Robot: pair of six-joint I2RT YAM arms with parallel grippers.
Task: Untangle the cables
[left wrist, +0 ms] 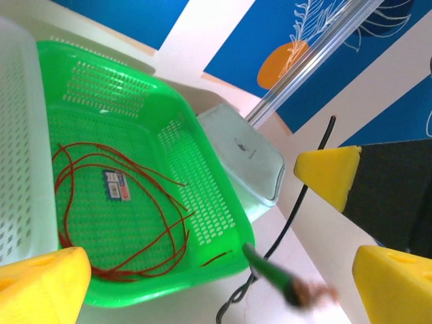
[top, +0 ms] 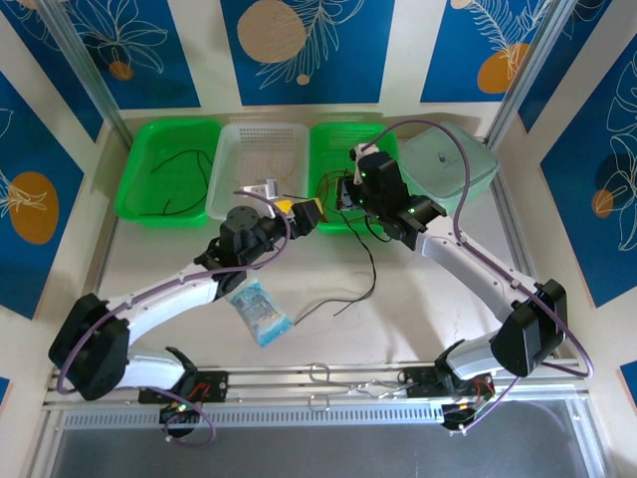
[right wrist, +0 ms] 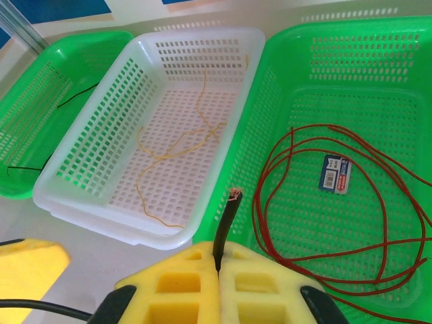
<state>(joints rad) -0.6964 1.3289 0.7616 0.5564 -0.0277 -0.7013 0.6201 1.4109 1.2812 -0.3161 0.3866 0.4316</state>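
The right gripper [right wrist: 219, 268], at the bottom centre of its wrist view, is closed on the end of a dark cable [right wrist: 226, 216]. The left gripper [top: 297, 211], in the middle of the top view, stands wide open and holds nothing. A red cable [right wrist: 259, 202] lies coiled in the right green basket [right wrist: 405, 61]. A yellow cable [right wrist: 210, 129] lies in the white basket [right wrist: 88, 145]. A black cable [right wrist: 74, 100] lies in the left green basket [right wrist: 34, 115], at the upper left.

Cable [right wrist: 257, 202] inside rightmost basket [right wrist: 351, 30]

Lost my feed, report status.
Left gripper open. Right gripper shut on dark cable. Red cable in right green basket, yellow cable in white basket. Packet lies near dark cable.
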